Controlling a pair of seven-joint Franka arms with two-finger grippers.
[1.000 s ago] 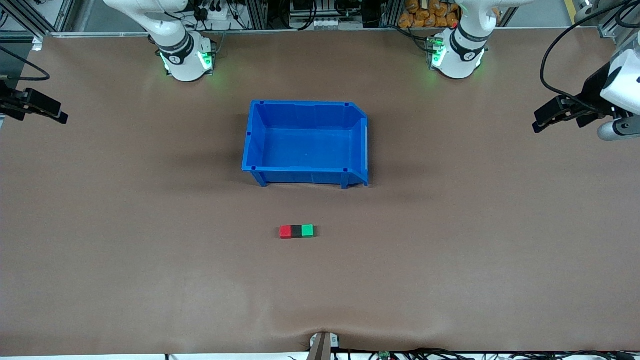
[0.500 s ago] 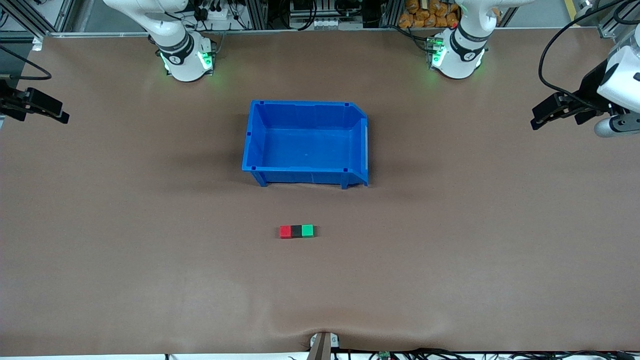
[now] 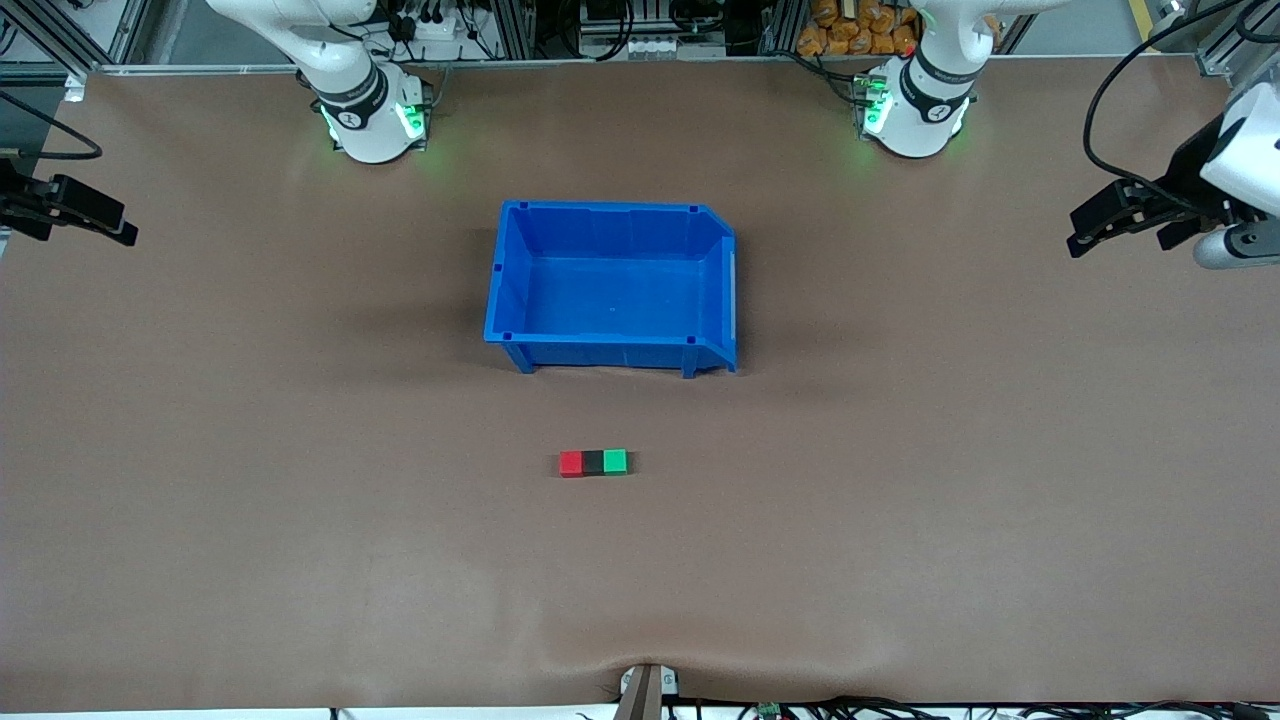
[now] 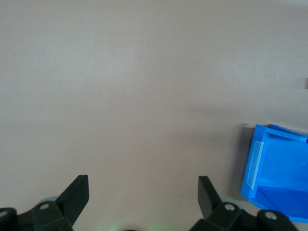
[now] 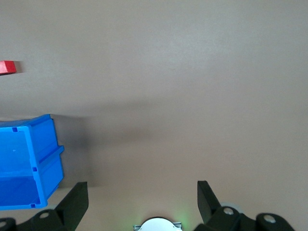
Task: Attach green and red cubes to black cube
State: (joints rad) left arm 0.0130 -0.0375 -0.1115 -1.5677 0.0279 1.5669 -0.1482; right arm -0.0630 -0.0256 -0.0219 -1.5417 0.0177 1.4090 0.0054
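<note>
The red cube (image 3: 571,463), the black cube (image 3: 593,462) and the green cube (image 3: 615,461) lie touching in one row on the brown table, black in the middle, nearer to the front camera than the blue bin (image 3: 600,207). My left gripper (image 3: 1078,235) hangs open over the left arm's end of the table, far from the cubes. My right gripper (image 3: 122,225) hangs open over the right arm's end. Both hold nothing. In the right wrist view the open right gripper (image 5: 142,185) frames bare table, and the red cube (image 5: 7,67) shows at the edge. The left gripper (image 4: 143,183) also frames bare table.
The blue bin stands mid-table with nothing in it; parts of the blue bin (image 4: 284,132) (image 5: 45,144) show in both wrist views. The arm bases (image 3: 375,125) (image 3: 915,115) stand along the robots' side. A small bracket (image 3: 645,685) sits at the table's front edge.
The left gripper has drifted slightly over its end of the table. The right gripper has also shifted slightly; the three cubes have not moved.
</note>
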